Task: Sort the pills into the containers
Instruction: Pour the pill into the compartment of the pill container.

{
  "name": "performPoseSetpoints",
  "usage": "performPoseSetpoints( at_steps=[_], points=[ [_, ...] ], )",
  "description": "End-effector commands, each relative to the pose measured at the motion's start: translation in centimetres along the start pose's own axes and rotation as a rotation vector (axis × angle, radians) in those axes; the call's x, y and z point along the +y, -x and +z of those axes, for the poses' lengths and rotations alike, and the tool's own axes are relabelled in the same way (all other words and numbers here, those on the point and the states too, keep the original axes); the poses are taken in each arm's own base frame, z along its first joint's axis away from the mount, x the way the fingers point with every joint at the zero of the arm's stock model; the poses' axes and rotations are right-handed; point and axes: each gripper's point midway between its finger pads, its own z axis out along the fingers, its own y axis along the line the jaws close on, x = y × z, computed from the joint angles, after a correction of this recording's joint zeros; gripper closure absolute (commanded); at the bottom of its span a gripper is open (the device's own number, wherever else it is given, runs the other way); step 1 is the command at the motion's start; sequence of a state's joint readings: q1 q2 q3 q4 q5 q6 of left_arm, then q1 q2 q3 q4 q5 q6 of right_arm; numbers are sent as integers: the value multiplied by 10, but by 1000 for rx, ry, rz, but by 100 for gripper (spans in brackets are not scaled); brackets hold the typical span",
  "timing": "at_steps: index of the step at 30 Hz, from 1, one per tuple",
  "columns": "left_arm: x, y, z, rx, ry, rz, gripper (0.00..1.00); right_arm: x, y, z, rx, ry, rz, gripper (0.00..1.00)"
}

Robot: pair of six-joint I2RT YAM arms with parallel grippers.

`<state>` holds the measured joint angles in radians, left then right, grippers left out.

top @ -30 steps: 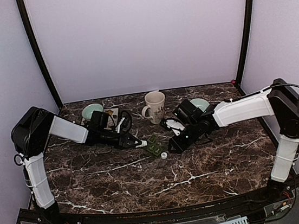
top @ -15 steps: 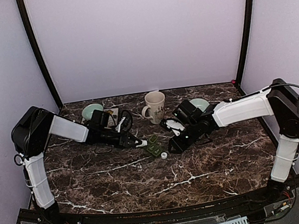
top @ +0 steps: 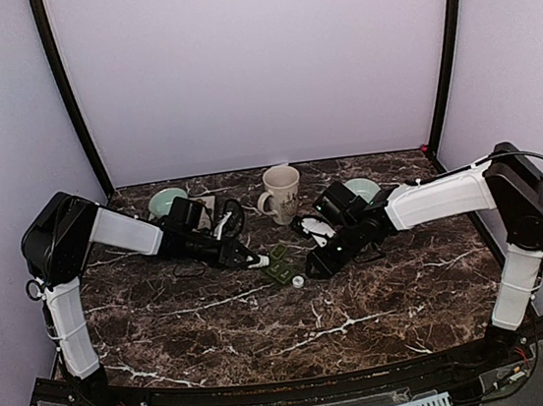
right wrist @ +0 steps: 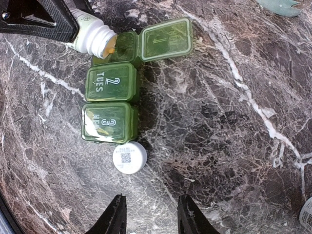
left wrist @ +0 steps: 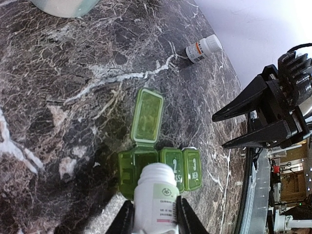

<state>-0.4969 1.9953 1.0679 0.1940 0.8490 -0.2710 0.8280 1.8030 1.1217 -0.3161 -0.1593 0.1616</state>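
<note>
At the middle of the marble table, the left arm stretches low toward the centre, its gripper clamped on a white pill bottle that tips toward the green pill organizer. The right arm reaches in from the opposite side. Its gripper hangs over the table just beside the organizer, fingers apart with nothing between them.

The right wrist view shows orange at the bottle's mouth, which sits over the end compartment with its open lid. It also shows closed lids marked 2 TUES and 3, and a white cap just beside the latter. The left wrist view adds a second pill bottle standing upright, well apart.
</note>
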Motion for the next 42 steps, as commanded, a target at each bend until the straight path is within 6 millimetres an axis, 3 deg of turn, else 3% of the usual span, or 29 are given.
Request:
performPoseSetpoints(
  at_steps=[1,14,27,40,42],
  points=[
    [-10,10,-4,-7,8,45,98,6,8,0,-15,7,-19,64],
    [-14,12,-5,-16,7,58,98,7,7,-1,-12,9,-20,64],
    [-34,22,-13,-82,-65,82,98,6,7,0,-11,4,-18,64],
    [-38,13,-19,-106,-77,80,98,5,4,1,0,0,-16,64],
    [-39,13,-20,-115,-85,78,98,7,17,-3,-27,2,-21,64]
  ],
)
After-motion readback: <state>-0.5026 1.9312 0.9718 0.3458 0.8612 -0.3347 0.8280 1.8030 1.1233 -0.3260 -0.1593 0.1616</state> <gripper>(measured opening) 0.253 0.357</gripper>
